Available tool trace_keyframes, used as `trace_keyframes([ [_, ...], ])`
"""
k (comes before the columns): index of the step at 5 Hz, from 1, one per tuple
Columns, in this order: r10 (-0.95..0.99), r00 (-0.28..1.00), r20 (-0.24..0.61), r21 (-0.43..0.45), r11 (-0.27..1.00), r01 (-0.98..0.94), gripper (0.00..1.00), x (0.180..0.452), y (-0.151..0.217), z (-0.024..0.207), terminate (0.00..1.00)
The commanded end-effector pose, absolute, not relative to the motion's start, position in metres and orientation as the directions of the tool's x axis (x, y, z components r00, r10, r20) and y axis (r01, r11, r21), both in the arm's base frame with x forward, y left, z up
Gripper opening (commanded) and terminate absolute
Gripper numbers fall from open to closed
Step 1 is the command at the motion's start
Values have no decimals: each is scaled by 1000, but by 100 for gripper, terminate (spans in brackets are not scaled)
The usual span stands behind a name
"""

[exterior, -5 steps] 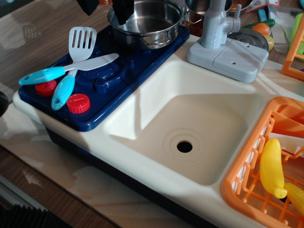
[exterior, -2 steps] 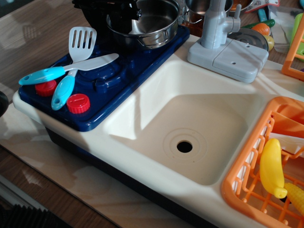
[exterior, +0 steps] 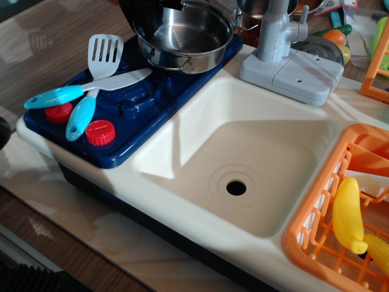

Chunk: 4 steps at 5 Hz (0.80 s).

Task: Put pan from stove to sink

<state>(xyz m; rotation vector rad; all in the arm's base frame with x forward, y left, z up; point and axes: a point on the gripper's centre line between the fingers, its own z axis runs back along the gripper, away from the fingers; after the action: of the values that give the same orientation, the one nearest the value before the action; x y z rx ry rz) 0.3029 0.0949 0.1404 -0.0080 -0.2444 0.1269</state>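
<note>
The shiny steel pan (exterior: pixel 188 42) is over the far burner of the navy-blue stove (exterior: pixel 143 100). It looks raised a little and tipped, with a wire loop handle facing front. My black gripper (exterior: pixel 148 13) comes in from the top edge and is closed over the pan's far-left rim. Most of it is cut off by the frame. The cream-white sink (exterior: pixel 200 115) lies to the right of the stove, with its dark drain hole (exterior: pixel 236 188) showing and nothing in it.
A white spatula (exterior: pixel 104 56) and a white knife (exterior: pixel 115 82), both with blue handles, lie on the stove by two red knobs (exterior: pixel 99 132). A grey faucet (exterior: pixel 281 42) stands behind the sink. An orange dish rack (exterior: pixel 316 225) holding a yellow banana (exterior: pixel 347 214) is at the right. Smaller steel pots (exterior: pixel 255 9) sit at the back.
The gripper came down onto the pan's far-left rim and closed on it. The pan has shifted toward the front and risen slightly off the burner.
</note>
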Motion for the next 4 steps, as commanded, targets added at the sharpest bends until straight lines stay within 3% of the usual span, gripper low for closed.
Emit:
trace_keyframes([
  [1, 144, 945, 293, 24, 987, -158, 0, 300, 95, 193, 0],
  [2, 200, 940, 278, 25, 976, -215, 0, 280, 77, 205, 0],
  [4, 307, 887, 346, -14, 946, -322, 0, 225, 40, 181, 0],
])
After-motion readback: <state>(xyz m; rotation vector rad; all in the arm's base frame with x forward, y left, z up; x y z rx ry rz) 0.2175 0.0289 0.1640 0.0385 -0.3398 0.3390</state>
